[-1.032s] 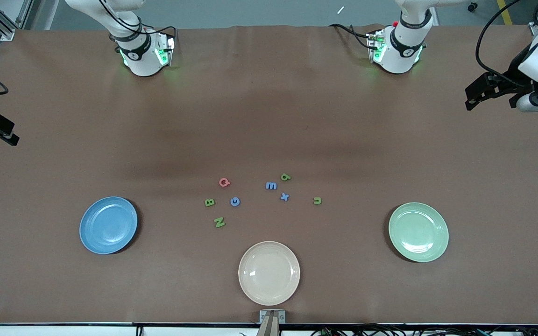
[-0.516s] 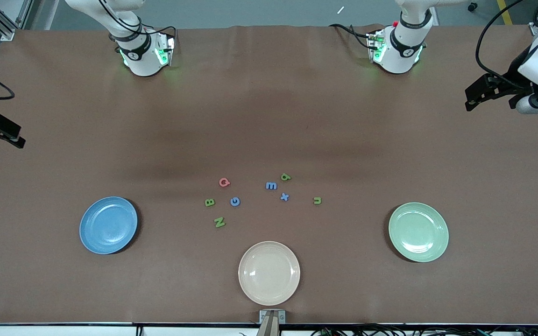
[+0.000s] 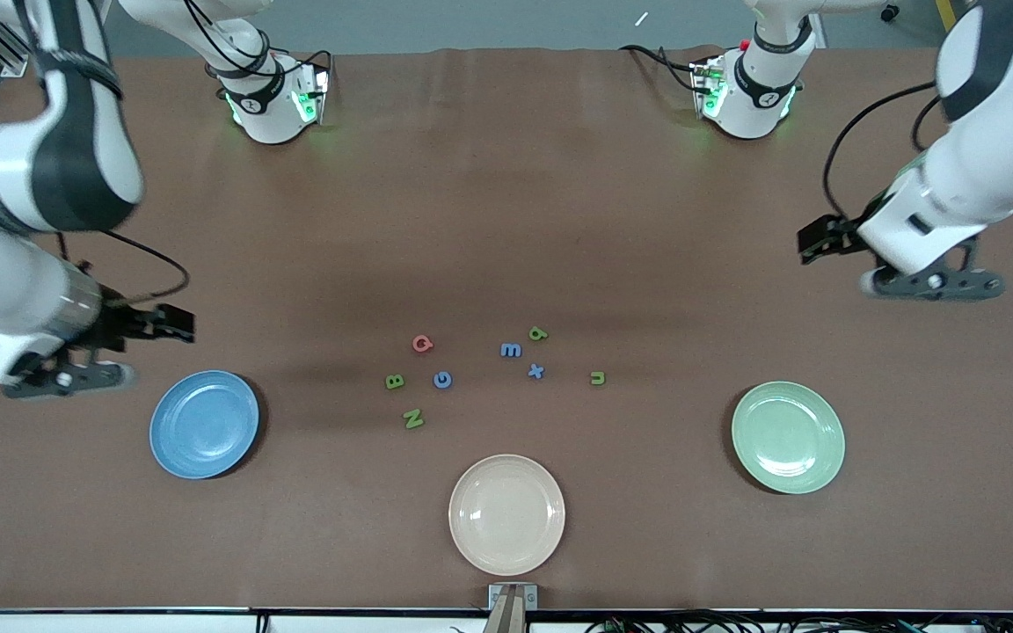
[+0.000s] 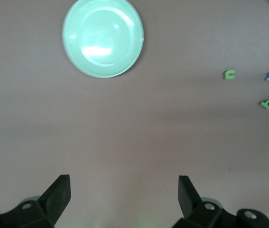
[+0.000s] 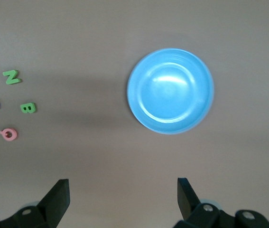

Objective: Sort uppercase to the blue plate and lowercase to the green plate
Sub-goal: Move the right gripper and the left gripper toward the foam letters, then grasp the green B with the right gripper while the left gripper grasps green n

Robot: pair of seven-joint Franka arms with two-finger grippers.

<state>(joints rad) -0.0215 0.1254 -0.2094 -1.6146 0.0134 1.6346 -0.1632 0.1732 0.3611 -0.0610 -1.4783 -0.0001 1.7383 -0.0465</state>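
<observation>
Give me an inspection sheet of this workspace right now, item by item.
Surface: brown table, bare between items.
Job's things: eight foam letters loose mid-table; blue plate and green plate both without letters.
Clutter: beige plate, nearest the front camera.
Grippers: right gripper open near the blue plate; left gripper open, holding nothing.
Cables: black leads on both arms.
Surroundings: grey floor past the bases.

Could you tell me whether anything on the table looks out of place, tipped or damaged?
Nothing stands out. All eight foam letters lie flat on the table, none yet sorted. The blue plate, green plate and beige plate sit upright, empty and undamaged.
</observation>
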